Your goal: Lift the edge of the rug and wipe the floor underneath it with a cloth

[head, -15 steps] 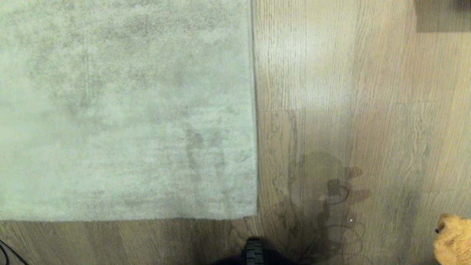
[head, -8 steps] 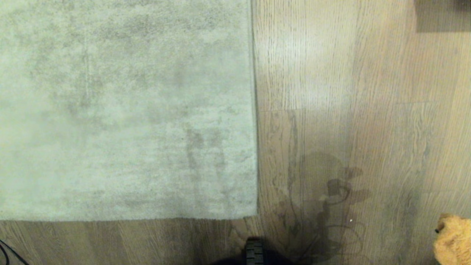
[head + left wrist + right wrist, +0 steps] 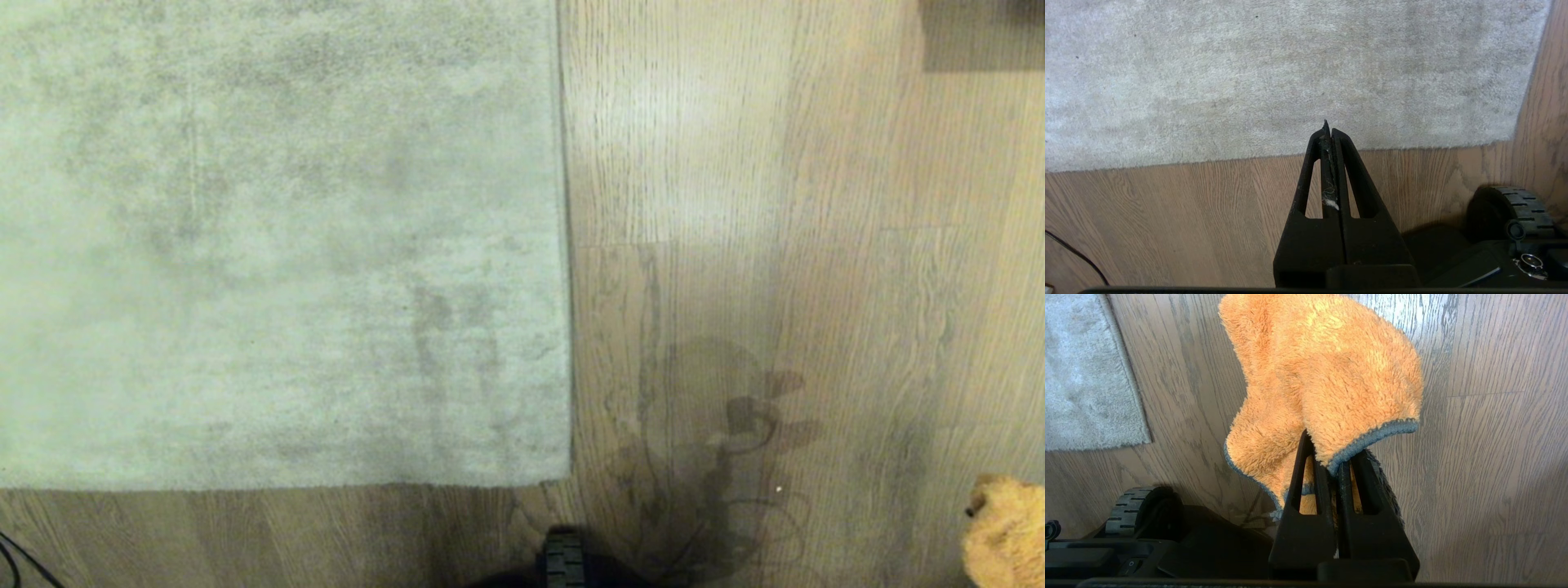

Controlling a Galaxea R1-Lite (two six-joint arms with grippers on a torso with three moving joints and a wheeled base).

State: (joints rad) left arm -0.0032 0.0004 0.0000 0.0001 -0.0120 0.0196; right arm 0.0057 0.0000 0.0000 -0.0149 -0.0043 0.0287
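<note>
A mottled grey-beige rug [image 3: 277,245] lies flat across the left of the head view; its rug edge [image 3: 565,245] runs up the middle and its near border meets the wood-grain floor [image 3: 775,245]. In the left wrist view my left gripper [image 3: 1329,130] is shut with nothing in it, hovering above the rug's near border [image 3: 1249,157]. My right gripper [image 3: 1327,457] is shut on the fluffy orange cloth [image 3: 1327,371], which drapes over the fingers above bare floor [image 3: 1494,416]. A bit of the cloth [image 3: 1008,531] shows at the head view's lower right corner.
My base and a ribbed wheel [image 3: 563,559] sit at the bottom middle, also seen as the wheel [image 3: 1515,204] and wheel [image 3: 1131,506] in the wrist views. A thin black cable [image 3: 16,563] crosses the lower left. A dark object [image 3: 980,33] stands at the top right.
</note>
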